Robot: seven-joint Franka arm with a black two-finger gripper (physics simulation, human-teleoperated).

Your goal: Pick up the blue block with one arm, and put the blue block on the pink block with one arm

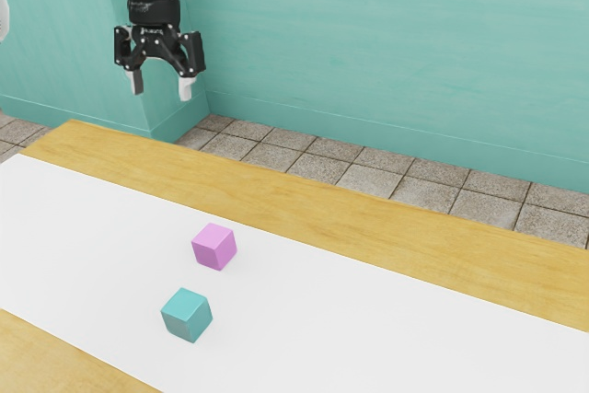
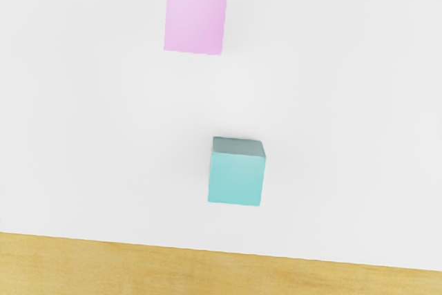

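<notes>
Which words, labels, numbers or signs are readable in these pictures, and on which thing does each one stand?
No text can be read.
pincer: a faint pale mark on its black body, too small to read.
blue block: plain faces, no text.
pink block: plain faces, no text.
white sheet, wooden table and wall: no text or sign.

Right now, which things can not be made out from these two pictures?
- Exterior view: the arm above the tool is cut off by the top edge.
- Exterior view: the white surface runs past the left, bottom and right edges; its ends are unseen.
- Both views: the undersides of the blue block and pink block are hidden against the white surface.
- Wrist view: the pink block's sides are hidden below its top face.
</notes>
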